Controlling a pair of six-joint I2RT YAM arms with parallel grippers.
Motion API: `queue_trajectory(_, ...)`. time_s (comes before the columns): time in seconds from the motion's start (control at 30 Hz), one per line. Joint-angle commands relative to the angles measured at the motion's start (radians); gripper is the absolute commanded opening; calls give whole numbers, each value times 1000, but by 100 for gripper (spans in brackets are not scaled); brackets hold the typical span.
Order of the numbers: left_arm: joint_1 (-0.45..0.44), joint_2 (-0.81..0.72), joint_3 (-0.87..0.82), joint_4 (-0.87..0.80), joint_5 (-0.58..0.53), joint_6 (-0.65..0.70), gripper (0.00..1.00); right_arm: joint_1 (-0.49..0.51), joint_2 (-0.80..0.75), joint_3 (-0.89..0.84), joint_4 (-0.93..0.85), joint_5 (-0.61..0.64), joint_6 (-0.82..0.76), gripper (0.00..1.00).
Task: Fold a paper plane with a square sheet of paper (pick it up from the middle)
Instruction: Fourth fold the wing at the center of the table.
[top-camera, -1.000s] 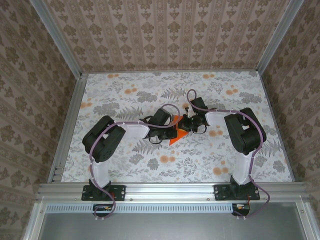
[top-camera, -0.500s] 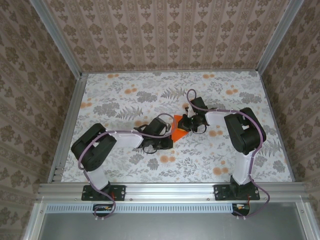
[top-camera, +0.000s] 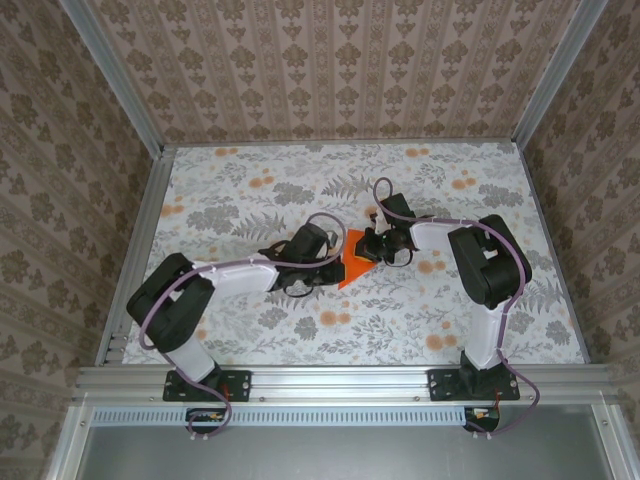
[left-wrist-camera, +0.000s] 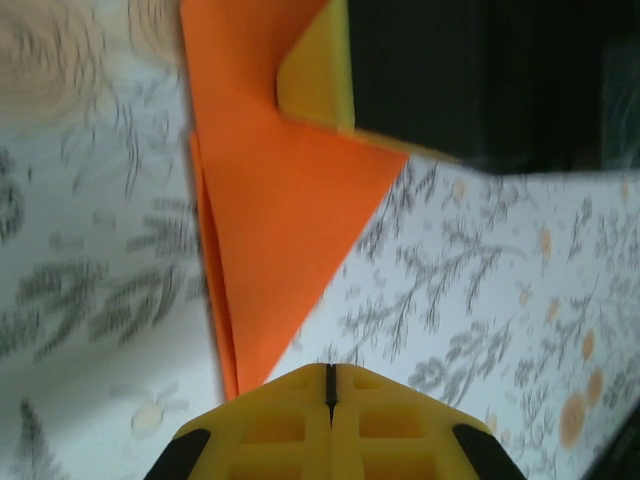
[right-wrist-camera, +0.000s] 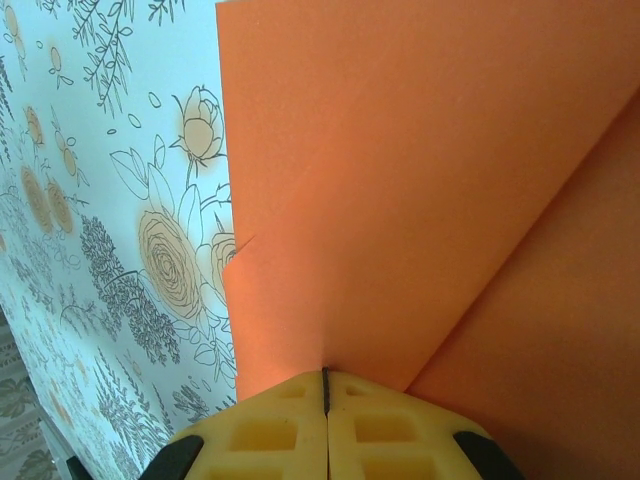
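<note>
Orange paper (top-camera: 352, 268), already creased into a pointed, layered shape, lay near the middle of the floral desk (top-camera: 230, 200), between the two arms. The right gripper (right-wrist-camera: 324, 385), fingers pressed together with nothing between them, rested its closed tips on the broad part of the paper, apparently as an anchor. The left gripper (left-wrist-camera: 328, 378), likewise pressed together and empty, sat low over the desk just beside the paper's narrow point. Whether it touched the sheet could not be told.

The step in hand appeared to be sharpening a fold rather than lifting anything. Doing it well would likely call for the right gripper to hold its downward pressure while the left ran its closed tips along the crease, working from the pinned end outward toward the point. A thin sheet on a smooth printed cover would probably skid or bunch under a hard push, so a light, flat sweep seemed the safer choice. The left wrist view showed two layered edges lying slightly out of line along the long side. Squaring those before pressing would likely give a truer centre line for the plane.
</note>
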Motion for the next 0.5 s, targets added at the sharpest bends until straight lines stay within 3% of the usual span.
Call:
queue_trajectory(0.0,7,74,45,33,-23,-20,2,-11,49,-20,-48,97,17,6)
queue_trajectory(0.47,10,155,-3,6,-28,-48,0,-17,-47,-38,37,7,3,8)
